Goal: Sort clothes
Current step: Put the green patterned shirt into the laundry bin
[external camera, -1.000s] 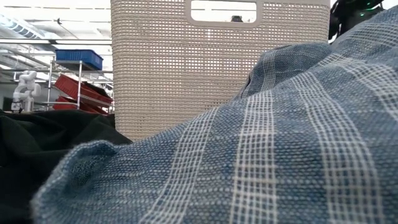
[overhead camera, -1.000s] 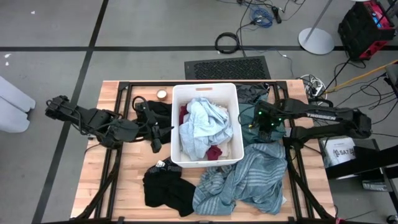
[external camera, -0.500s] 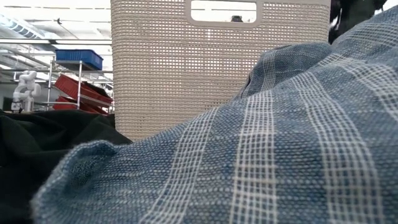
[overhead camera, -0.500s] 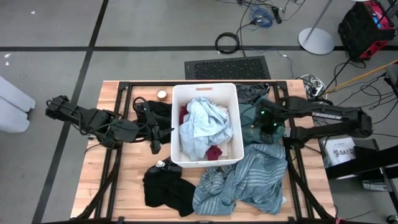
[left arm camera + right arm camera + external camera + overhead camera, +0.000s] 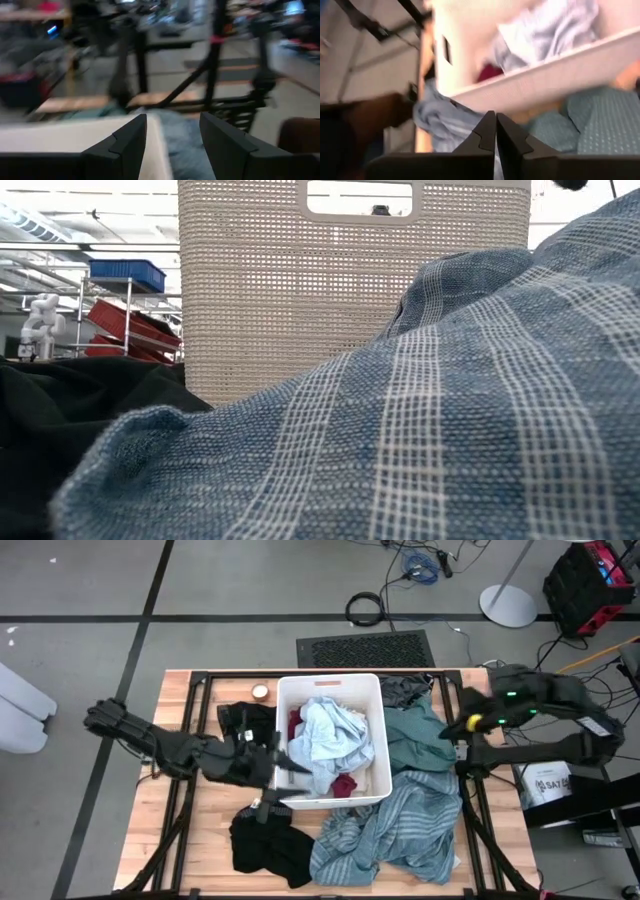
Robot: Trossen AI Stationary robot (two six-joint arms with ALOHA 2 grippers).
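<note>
High view: left tool [image 5: 283, 762] partly open, empty, positioned at white rectangular plastic bin [image 5: 330, 802] rim, seemingly for reaching black soft garment lying outside. Right tool [image 5: 471, 724] clenched, nothing gripped, raised beside table [image 5: 200, 840]. Teal-grey striped fabric [image 5: 405, 825] draped outside bin.

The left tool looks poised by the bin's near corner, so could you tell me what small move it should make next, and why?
Probably ease the left tool toward the front and down toward the black garment outside the white bin. Its fingers stand open and empty right at the bin's corner, and that garment is the nearest cloth ahead. The right tool is shut and raised off to the side.
</note>
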